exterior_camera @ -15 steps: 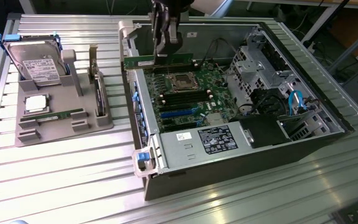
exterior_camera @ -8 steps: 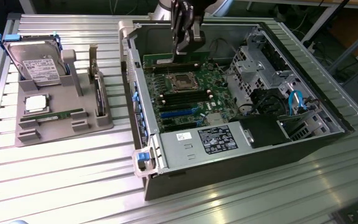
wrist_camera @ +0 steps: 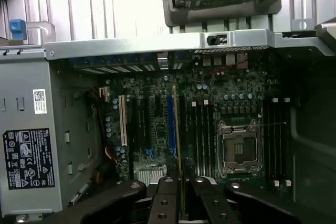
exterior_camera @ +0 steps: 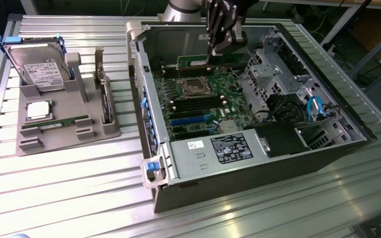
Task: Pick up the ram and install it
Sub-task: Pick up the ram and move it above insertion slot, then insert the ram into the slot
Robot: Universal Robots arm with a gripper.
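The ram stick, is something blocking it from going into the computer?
Nothing visible blocks it. The pincer holds the ram over the open case, and the long slots beside the processor socket lie uncovered on the board below.

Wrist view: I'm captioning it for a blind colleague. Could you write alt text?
The gripper holds the ram, a thin stick seen edge-on, over the motherboard inside an open computer case. A CPU socket lies beside rows of dark memory slots.
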